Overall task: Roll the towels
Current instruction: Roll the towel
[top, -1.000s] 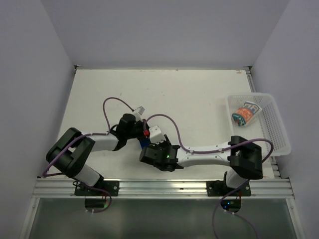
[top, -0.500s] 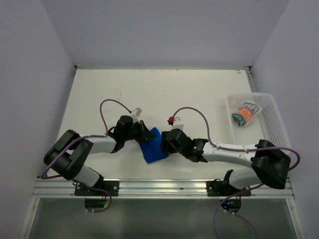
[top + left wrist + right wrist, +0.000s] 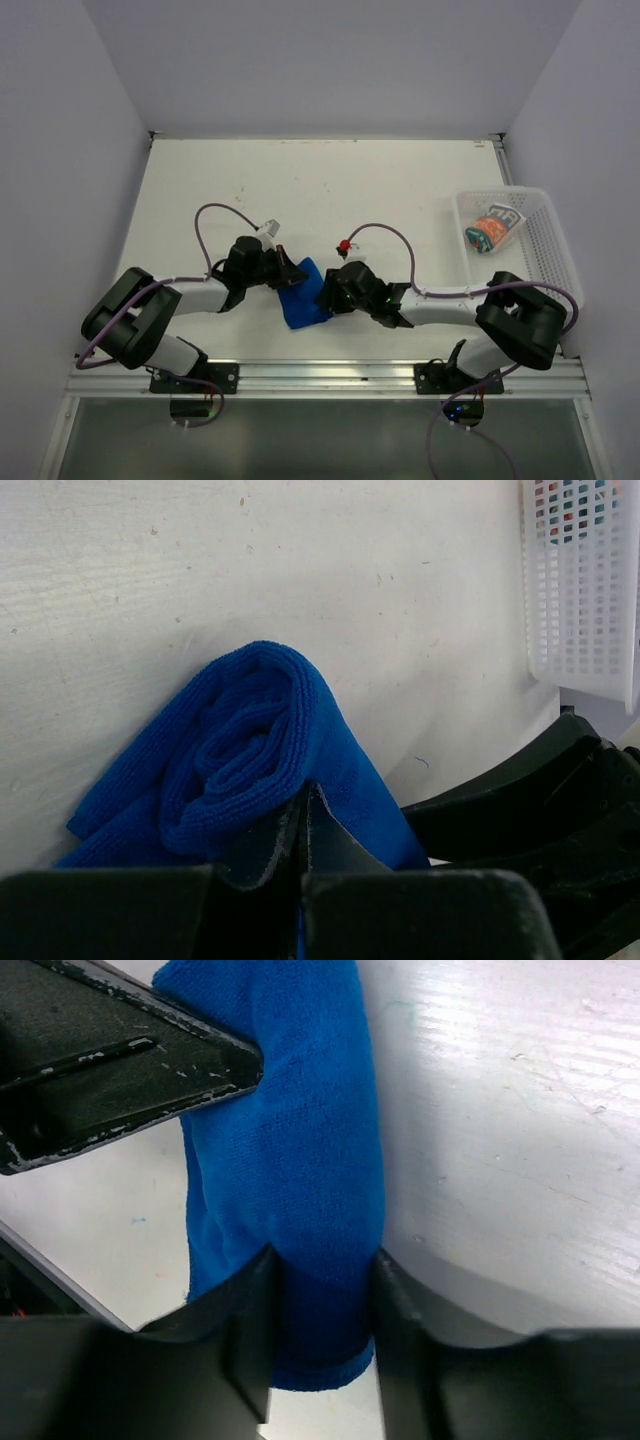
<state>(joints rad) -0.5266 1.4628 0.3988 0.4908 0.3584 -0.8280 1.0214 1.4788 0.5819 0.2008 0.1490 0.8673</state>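
Note:
The blue towel (image 3: 303,296) lies partly rolled on the white table, between my two grippers. In the left wrist view the blue towel (image 3: 245,745) shows its rolled end. My left gripper (image 3: 291,272) (image 3: 305,798) is shut, its jaws pressed together on a thin edge of the towel at its left side. My right gripper (image 3: 326,294) (image 3: 322,1285) grips the roll (image 3: 290,1150) from the right, one finger on each side. The patterned towel (image 3: 492,229) lies rolled in the white basket (image 3: 545,250) at the right.
The basket (image 3: 580,590) stands near the table's right edge. Purple cables loop above both wrists. The right arm's black links (image 3: 540,790) lie close to the towel. The left finger (image 3: 120,1070) crosses the right wrist view's top left.
The right arm turned and lowered its gripper, bringing more of the blue towel into view. Its gripper still holds the towel's right side, and its elbow has drawn back in. The left gripper shifted slightly.

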